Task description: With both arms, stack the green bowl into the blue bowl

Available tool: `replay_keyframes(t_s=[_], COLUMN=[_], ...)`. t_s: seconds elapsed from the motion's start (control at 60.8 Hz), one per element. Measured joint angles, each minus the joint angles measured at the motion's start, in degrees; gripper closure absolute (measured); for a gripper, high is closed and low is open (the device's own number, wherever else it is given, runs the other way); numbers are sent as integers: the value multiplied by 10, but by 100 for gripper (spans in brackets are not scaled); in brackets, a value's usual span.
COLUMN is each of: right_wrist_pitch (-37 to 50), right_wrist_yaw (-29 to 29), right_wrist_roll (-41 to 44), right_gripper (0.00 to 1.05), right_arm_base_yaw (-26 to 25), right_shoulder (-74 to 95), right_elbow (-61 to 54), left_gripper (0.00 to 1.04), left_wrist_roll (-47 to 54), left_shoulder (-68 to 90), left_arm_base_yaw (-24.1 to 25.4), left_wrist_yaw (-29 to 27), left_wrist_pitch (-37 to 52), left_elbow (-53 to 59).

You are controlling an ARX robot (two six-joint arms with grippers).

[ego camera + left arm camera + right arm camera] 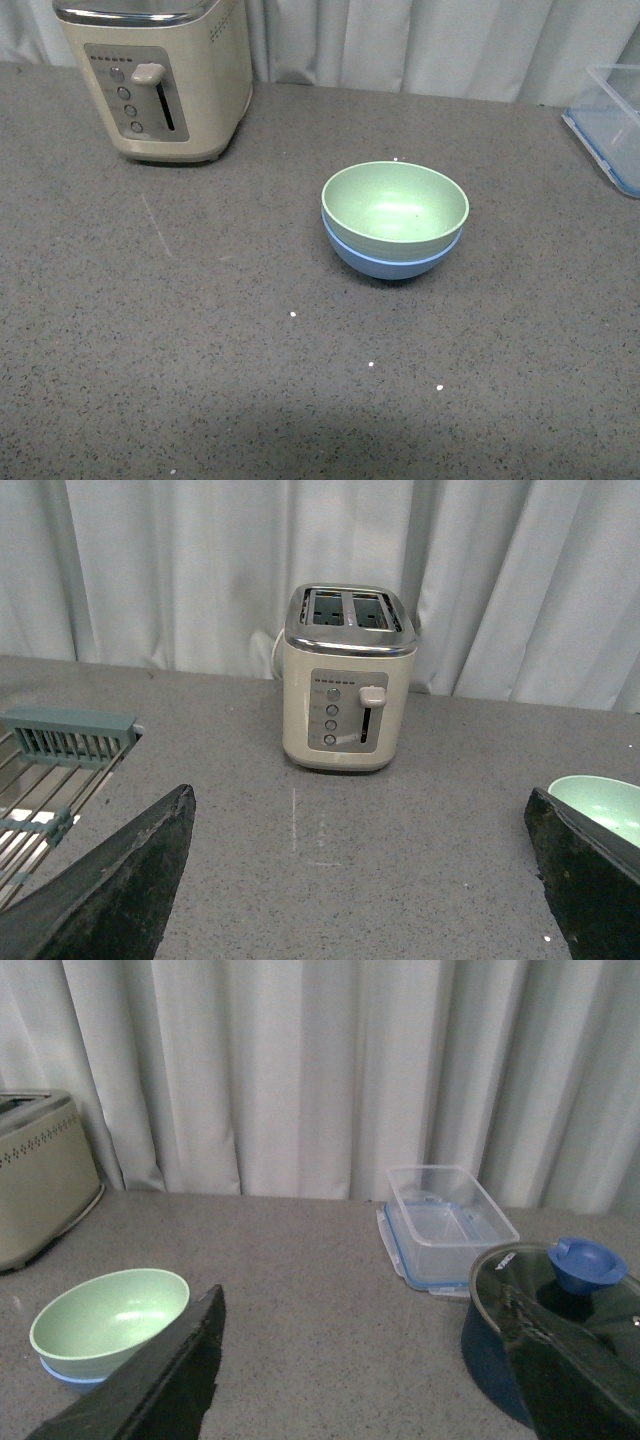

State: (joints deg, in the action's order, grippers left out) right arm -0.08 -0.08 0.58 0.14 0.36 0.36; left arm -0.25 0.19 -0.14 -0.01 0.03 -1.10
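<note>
The green bowl (395,206) sits nested upright inside the blue bowl (392,263) on the grey counter, right of centre in the front view. Neither arm shows in that view. In the right wrist view the green bowl (110,1315) rests in the blue bowl (62,1372), beside one finger of my right gripper (365,1370), which is open and empty. In the left wrist view only the green bowl's rim (600,802) shows, behind one finger of my left gripper (360,880), which is open and empty.
A cream toaster (160,75) stands at the back left. A clear plastic container with a blue lid (612,120) lies at the back right. A dark blue pot with a glass lid (545,1325) sits by the right gripper. A dish rack (50,770) lies left of the left gripper.
</note>
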Motion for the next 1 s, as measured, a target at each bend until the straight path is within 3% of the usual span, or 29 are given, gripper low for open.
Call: replay_keyframes(t_s=[0.082,1.003], right_wrist_pitch=[0,0], right_wrist_yaw=[0,0], right_wrist_roll=[0,0], right_gripper=[7,9], right_arm_base_yaw=[0,0], right_shoulder=[0,-1], right_elbow=[0,0], left_gripper=[6,6], left_wrist_roll=[0,0], left_shoulder=[0,0], left_arm_base_yaw=[0,0], left_wrist_yaw=[0,0], left_wrist_pitch=[0,0], left_elbow=[0,0])
